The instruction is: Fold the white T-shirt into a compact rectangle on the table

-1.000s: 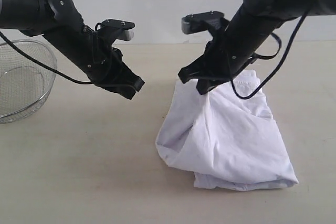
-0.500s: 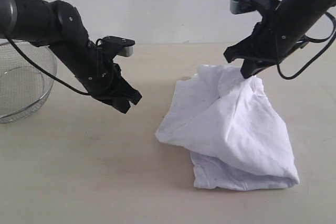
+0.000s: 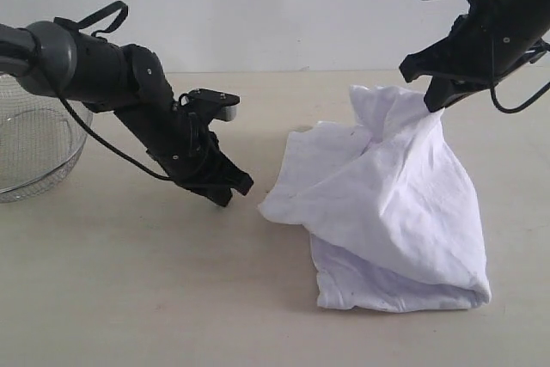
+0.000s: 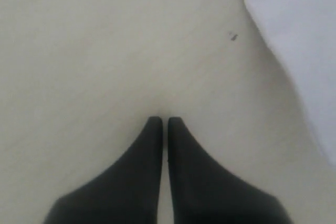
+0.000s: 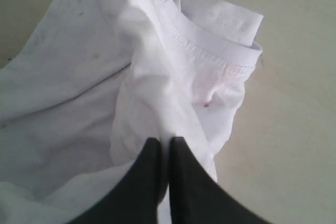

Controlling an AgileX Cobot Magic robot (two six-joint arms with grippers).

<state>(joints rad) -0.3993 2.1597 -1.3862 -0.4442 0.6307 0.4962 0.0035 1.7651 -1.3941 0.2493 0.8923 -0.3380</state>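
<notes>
Round wire-mesh basket (image 3: pixel 39 152), of silver-grey metal, stood upright at the far left edge of the exterior view, where the frame cut off its left part. Its fine mesh was see-through, and its side curved from a wide rim down to a narrower base. A plain pale wall (image 3: pixel 275 6) filled the background across the full width.

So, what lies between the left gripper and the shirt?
Only bare table: the exterior view shows a narrow strip of it between the shut left gripper and the shirt. The left wrist view shows the same.
</notes>
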